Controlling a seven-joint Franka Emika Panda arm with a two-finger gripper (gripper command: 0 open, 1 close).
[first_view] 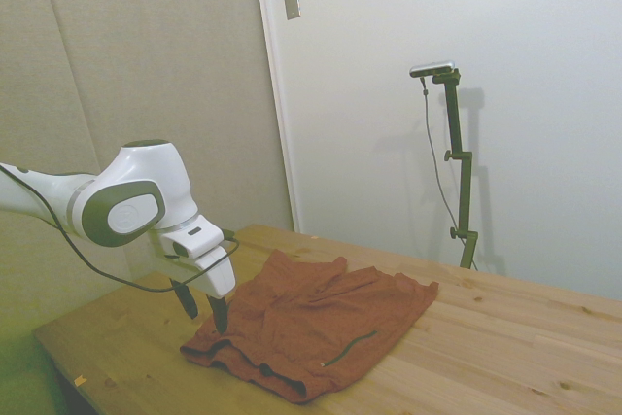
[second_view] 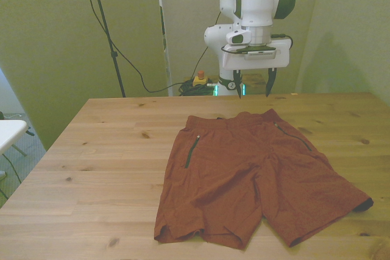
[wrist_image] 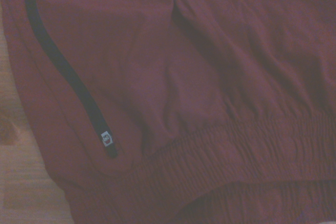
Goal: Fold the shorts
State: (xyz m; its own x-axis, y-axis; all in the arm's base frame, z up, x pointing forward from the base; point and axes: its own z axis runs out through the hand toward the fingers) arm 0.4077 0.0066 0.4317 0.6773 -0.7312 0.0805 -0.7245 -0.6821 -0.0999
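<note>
The rust-orange shorts (second_view: 250, 175) lie spread flat on the wooden table (second_view: 103, 150), waistband toward the far edge and both legs toward the near edge. Dark pocket lines run down each side (second_view: 191, 151). In the side view the shorts (first_view: 311, 323) stretch across the table's middle. My gripper (second_view: 253, 86) hangs open just above the waistband, fingers pointing down with nothing between them; in the side view the gripper (first_view: 202, 310) hovers over the shorts' left end. The wrist view shows the shorts (wrist_image: 210, 77) close up, with the gathered waistband (wrist_image: 236, 156) and a dark pocket line (wrist_image: 63, 72).
Bare wood surrounds the shorts on the front view's left and right. Behind the table's far edge lie cables and a small yellow-and-red box (second_view: 199, 79). A white surface (second_view: 9, 132) pokes in at the front view's left edge.
</note>
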